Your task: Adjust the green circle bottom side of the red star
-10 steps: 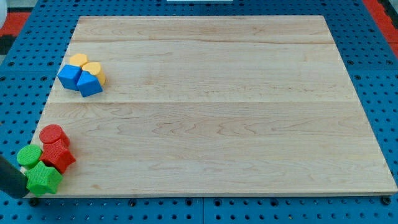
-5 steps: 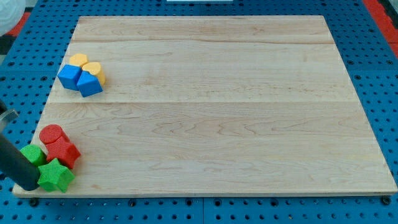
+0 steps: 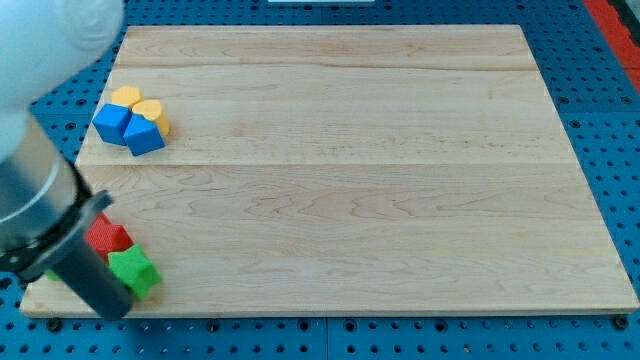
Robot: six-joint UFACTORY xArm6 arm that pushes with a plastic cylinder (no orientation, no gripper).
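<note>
My rod comes in from the view's left edge and my tip [image 3: 112, 310] rests at the board's bottom left corner. A green star [image 3: 135, 271] sits just right of the tip, touching or nearly touching it. A red block [image 3: 107, 236], its shape partly hidden by the rod, lies just above the green star. The green circle and the second red block are hidden behind the rod or the arm's body.
A cluster of two blue blocks [image 3: 127, 128] and two yellow blocks [image 3: 140, 105] sits at the board's upper left. The wooden board [image 3: 350, 180] lies on a blue pegboard. The arm's blurred white body [image 3: 45, 45] covers the view's top left corner.
The rod has swung right along the board's bottom edge. The green star moved right with it. The green circle and one red block are now covered by the arm.
</note>
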